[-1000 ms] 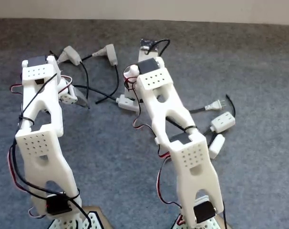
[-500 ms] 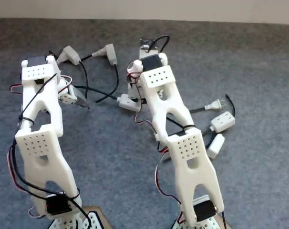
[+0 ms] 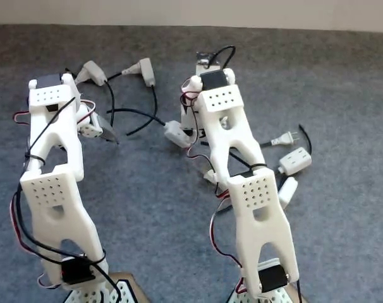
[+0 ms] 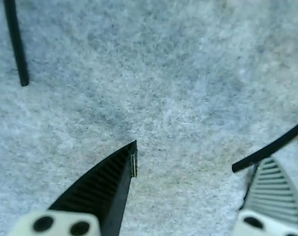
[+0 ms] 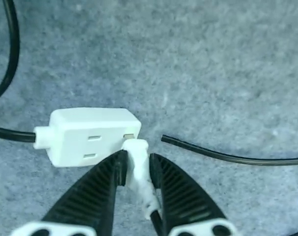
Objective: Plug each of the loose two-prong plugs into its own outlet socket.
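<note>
A small white plug with a narrow body is clamped between the two dark fingers of the right tool. Its front end touches the near corner of a white socket. The socket is a rounded block lying flat on the grey counter. Two slots show bare on its upper face, and a black cable leaves its far end. Whether the prongs have entered the socket cannot be told.

In the high view, a loose plug with two bare prongs lies well to the right of that socket. Two more white blocks sit just below it. Two grey plugs on black cords lie up and left of the socket. The left tool hangs to the socket's left with its fingers spread apart, gripping nothing, just above the counter and close to a black cord.
</note>
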Action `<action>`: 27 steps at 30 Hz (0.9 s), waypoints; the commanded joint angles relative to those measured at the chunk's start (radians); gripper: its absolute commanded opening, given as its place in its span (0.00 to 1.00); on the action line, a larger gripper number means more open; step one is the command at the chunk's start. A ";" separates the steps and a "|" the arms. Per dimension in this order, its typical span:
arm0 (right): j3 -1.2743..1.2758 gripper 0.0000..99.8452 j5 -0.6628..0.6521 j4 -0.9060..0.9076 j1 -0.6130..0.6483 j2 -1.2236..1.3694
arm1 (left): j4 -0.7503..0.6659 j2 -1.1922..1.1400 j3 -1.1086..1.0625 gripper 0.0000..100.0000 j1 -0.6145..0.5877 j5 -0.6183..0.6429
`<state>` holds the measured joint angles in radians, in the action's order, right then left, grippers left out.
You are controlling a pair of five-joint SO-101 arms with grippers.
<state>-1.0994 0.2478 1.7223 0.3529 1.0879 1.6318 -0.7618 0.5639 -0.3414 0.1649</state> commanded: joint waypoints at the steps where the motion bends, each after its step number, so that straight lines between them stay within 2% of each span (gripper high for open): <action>1: -0.038 0.01 -0.008 0.039 -0.024 0.067 | -0.008 0.012 0.013 0.36 0.021 0.005; 6: -0.143 0.01 -0.008 0.041 0.050 0.074 | -0.035 0.007 0.005 0.36 0.028 0.005; 14: -0.127 0.01 0.046 0.038 0.163 0.077 | -0.034 -0.033 0.013 0.36 0.065 -0.003; 27: -0.050 0.01 0.040 0.038 0.182 0.074 | -0.031 -0.042 0.038 0.36 0.059 -0.002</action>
<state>-1.1945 0.2846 1.7254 0.5033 1.1416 1.5996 -0.8109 0.5715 -0.2954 0.1665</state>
